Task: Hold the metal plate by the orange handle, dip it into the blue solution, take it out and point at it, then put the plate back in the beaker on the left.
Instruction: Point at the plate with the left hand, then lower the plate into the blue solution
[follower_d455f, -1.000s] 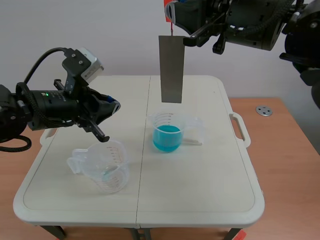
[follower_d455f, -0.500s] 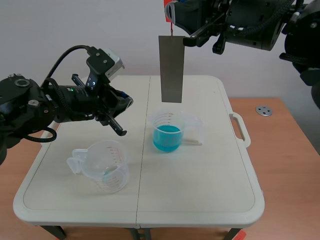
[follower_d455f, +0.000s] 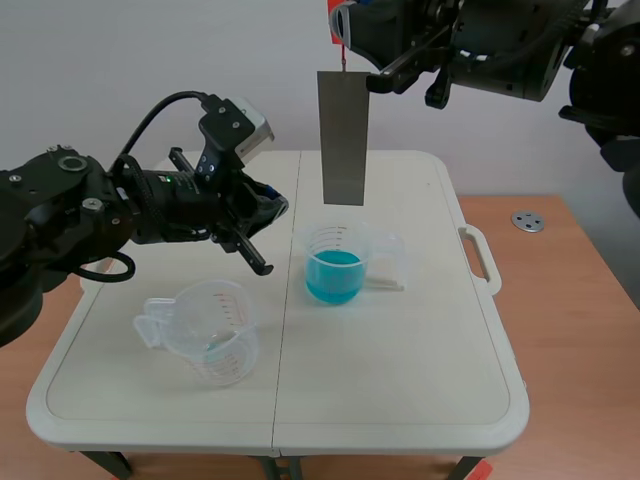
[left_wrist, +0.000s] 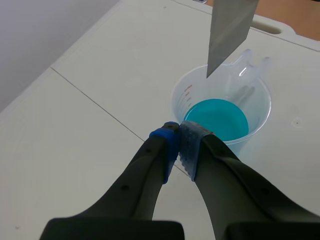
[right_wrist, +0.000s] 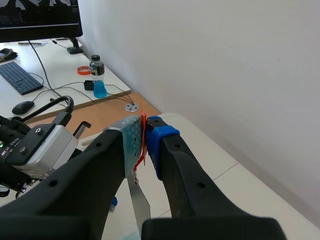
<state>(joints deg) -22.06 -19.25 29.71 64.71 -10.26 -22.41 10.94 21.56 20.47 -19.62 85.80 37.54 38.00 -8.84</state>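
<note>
Pinch of the right gripper (right_wrist: 145, 136) on the orange handle (right_wrist: 142, 159), both pads pressed flat against it, high at 12 o'clock over the table (follower_d455f: 400, 380). Holds the metal plate (follower_d455f: 343, 138) hanging straight down, upright, lower edge above and clear of the blue solution (left_wrist: 216, 120), not dipped. Directly beneath, near the table's middle, the clear beaker (follower_d455f: 352, 262) carrying that liquid, handle toward 3 o'clock. At 9 o'clock of it, raised off the tabletop, left gripper (left_wrist: 179, 142): fingers closed together on nothing, tips aimed toward the beaker's near rim and apart from the plate. Farther out, at 8 o'clock from the filled one, a second beaker (follower_d455f: 205, 335), transparent, standing upright on the table, apart from both grippers.
</note>
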